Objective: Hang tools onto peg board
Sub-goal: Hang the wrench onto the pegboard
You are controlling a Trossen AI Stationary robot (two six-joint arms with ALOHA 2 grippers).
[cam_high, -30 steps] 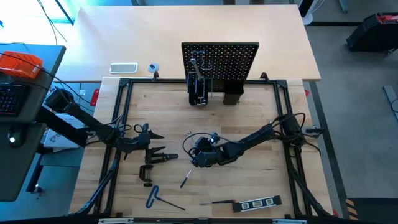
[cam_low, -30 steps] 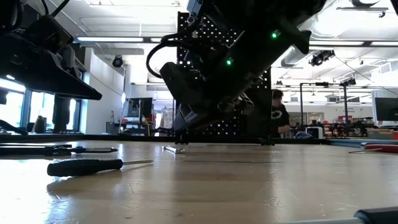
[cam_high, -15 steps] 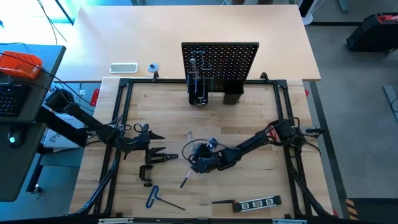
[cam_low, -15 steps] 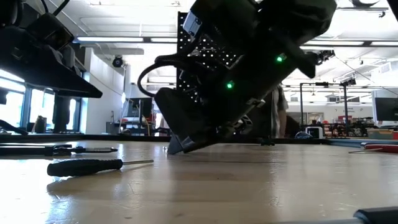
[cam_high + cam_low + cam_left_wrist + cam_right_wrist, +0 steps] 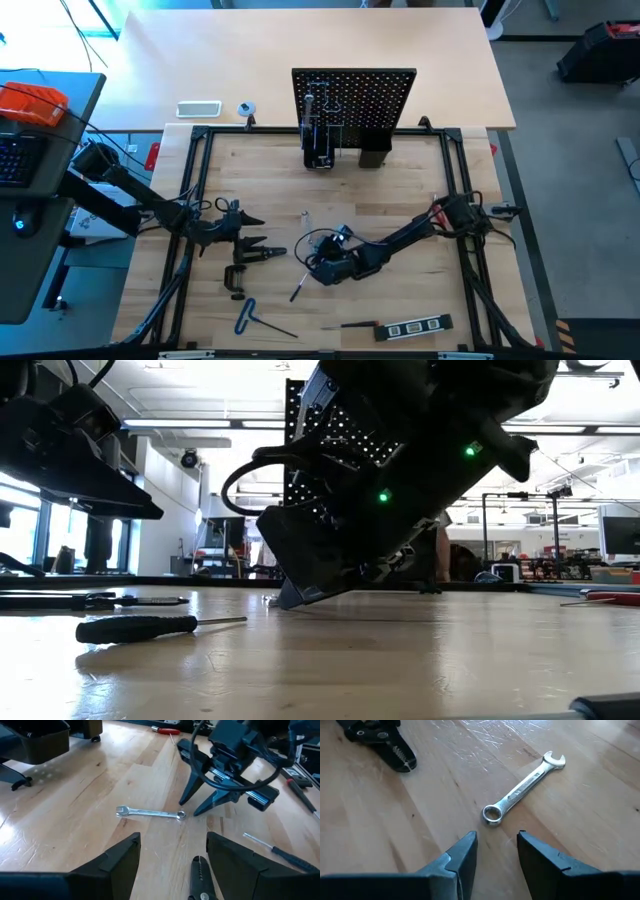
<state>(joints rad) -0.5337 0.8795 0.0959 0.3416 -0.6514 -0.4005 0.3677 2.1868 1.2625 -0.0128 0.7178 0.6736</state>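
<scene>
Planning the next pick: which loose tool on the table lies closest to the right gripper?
The silver wrench, lying flat just ahead of the right gripper, whose jaws stand open. The pliers and the screwdriver lie farther off.

Your work surface is a light wooden table [image 5: 400, 300], its planks scuffed and scratched. At about twelve o'clock the peg board [image 5: 353, 100] stands upright on it with black holder boxes [image 5: 345, 152] at its base. Near the centre you have a silver wrench [image 5: 304, 219] lying flat. Toward nine o'clock lie the black-handled pliers [image 5: 262, 254], and just below them the black C-clamp [image 5: 236, 279]. At about seven o'clock sits the blue-handled hex key [image 5: 249, 317]. A small screwdriver [image 5: 298, 288] lies just below centre. At six o'clock a second screwdriver [image 5: 350, 325] lies end to end with the black marked level [image 5: 415, 327].
</scene>
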